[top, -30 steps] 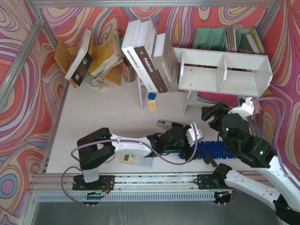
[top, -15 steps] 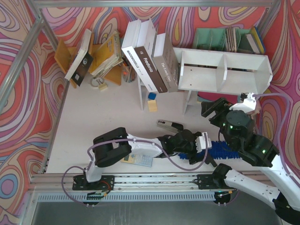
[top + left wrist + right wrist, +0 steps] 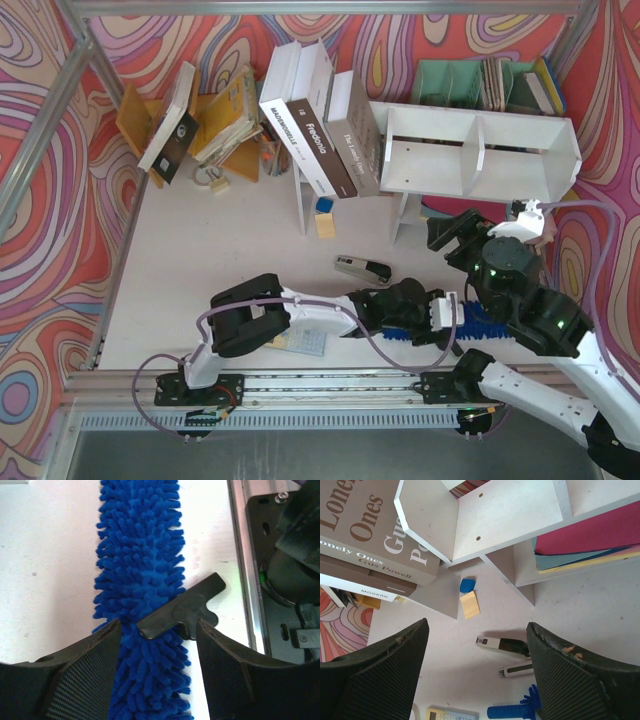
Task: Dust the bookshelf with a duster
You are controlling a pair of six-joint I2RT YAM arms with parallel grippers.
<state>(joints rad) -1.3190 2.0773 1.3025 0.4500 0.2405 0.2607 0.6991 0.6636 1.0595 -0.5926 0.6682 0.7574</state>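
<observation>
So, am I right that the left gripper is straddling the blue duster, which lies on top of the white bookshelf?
Not quite: the duster lies on the table, not on the bookshelf, as the left wrist view shows. The left gripper does straddle it there.

On the grey book (image 3: 365, 535), in the right wrist view: large "Ones" across the cover, "onely Ones" and "Gus Powell" along the spine. On the white book (image 3: 283, 128): "MADEMOISELLE" down the spine from above, "MODERN" near its end in the right wrist view. On the brown book (image 3: 318, 145) between them: a pale word beginning "fre", the rest too small to read.
</observation>
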